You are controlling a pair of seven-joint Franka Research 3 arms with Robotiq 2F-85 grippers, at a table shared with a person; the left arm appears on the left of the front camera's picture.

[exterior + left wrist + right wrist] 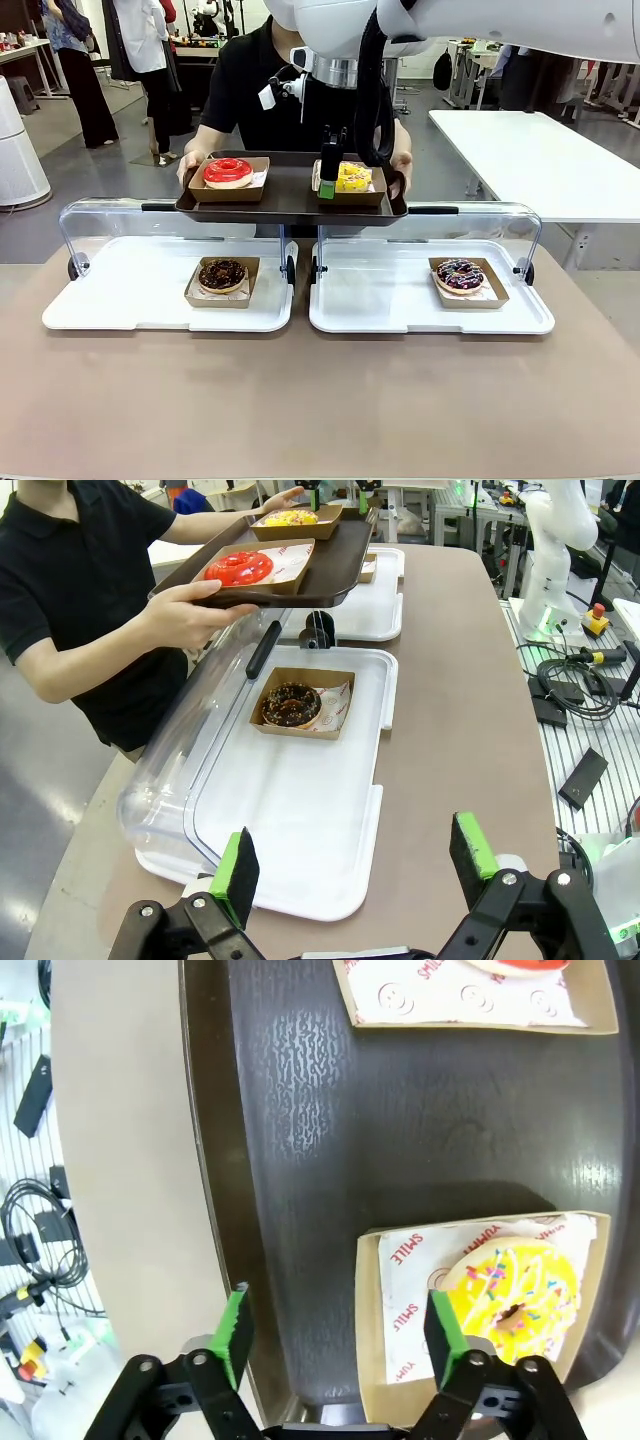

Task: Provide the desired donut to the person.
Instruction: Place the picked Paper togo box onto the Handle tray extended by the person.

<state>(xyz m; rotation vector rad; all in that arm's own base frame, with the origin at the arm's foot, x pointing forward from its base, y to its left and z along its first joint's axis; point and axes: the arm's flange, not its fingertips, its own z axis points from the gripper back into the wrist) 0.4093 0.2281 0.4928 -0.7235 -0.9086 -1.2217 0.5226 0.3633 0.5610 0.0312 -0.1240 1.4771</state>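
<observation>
Right wrist view: glossy, grained dark tray; round yellow donut.

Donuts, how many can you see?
4. The red-iced donut and yellow sprinkled donut sit on the person's dark tray; the chocolate donut and purple-sprinkled donut sit on the white trays.

We see front view from robot's side, facing across table toward person. Left wrist view looks along table from farther off. Right wrist view looks straight down, close over dark tray; all three share it.
</observation>
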